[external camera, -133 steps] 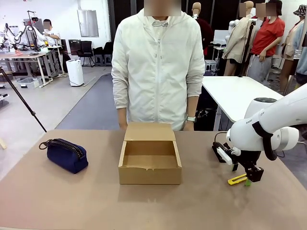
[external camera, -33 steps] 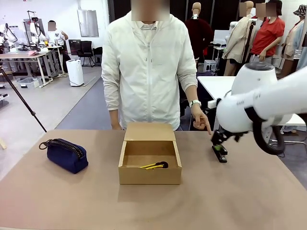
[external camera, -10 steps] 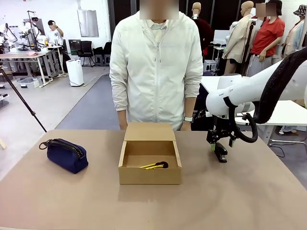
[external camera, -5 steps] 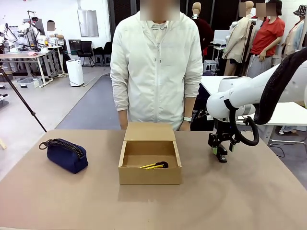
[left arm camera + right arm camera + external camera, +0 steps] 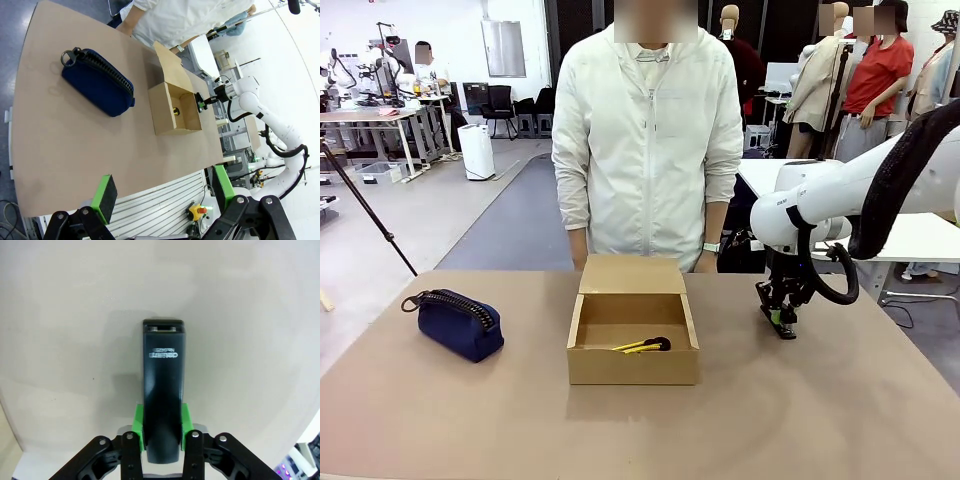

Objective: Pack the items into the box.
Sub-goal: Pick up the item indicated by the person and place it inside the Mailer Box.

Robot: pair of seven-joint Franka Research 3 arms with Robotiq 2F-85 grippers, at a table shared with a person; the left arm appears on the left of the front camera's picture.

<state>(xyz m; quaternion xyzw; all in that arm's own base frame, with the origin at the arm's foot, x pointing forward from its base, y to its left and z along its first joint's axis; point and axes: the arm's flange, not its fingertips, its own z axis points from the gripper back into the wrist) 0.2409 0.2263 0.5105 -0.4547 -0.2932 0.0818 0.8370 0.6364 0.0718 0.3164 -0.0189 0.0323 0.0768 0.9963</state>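
Right pincer [image 5: 161,426] clamped across the body of small black stapler [image 5: 161,380], lying on brown table [image 5: 840,410] right of open brown cardboard box [image 5: 632,368]; end-only grip risks stapler pivoting or slipping on lift

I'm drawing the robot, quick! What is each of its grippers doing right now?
Left gripper: open, holding nothing.
Right gripper: closed on the black stapler.
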